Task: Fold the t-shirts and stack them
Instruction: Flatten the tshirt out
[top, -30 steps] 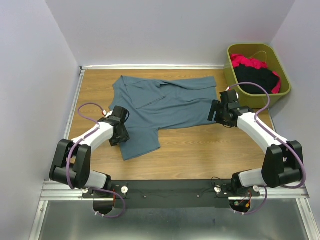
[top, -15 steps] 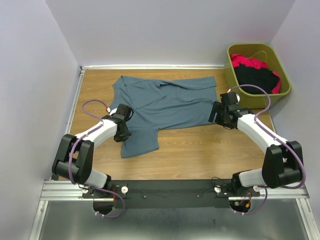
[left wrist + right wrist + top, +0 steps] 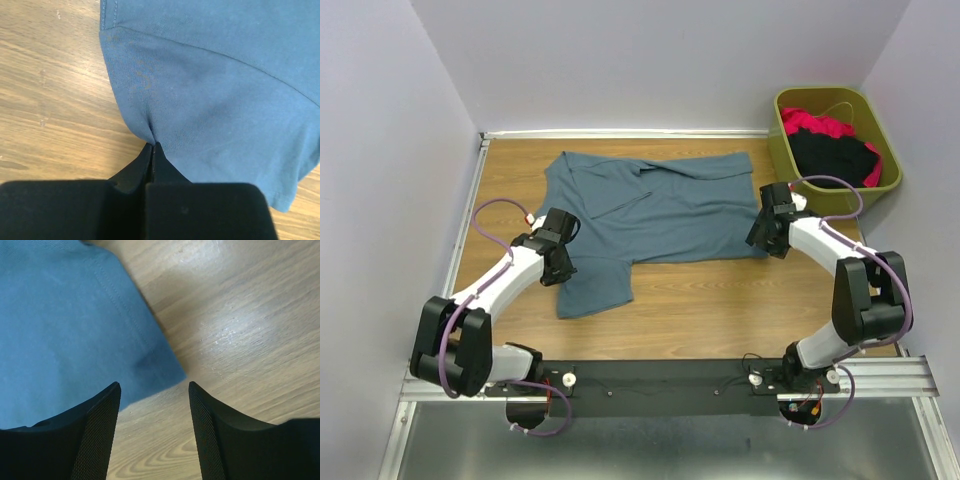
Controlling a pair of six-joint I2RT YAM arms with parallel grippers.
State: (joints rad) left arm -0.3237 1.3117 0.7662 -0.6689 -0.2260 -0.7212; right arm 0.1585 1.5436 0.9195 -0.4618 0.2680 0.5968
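Observation:
A slate-blue t-shirt [image 3: 650,210] lies spread on the wooden table, one flap reaching toward the near side. My left gripper [image 3: 560,268] is shut on the left edge of that flap; the left wrist view shows the cloth [image 3: 210,90] pinched at the fingertips [image 3: 152,146]. My right gripper [image 3: 763,240] is open and low over the shirt's right corner. In the right wrist view that corner [image 3: 165,367] lies just beyond the gap between the fingers [image 3: 154,386], with bare wood under them. A red-pink t-shirt [image 3: 815,123] and a black t-shirt [image 3: 835,155] lie in the bin.
An olive-green plastic bin [image 3: 782,150] stands off the table's back right corner. Grey walls close in the left, back and right sides. A black rail [image 3: 650,385] with both arm bases runs along the near edge.
My left gripper has shut on the edge of the shirt's flap and shifted a little. My right gripper has moved slightly toward the shirt's right corner and its jaws have narrowed.

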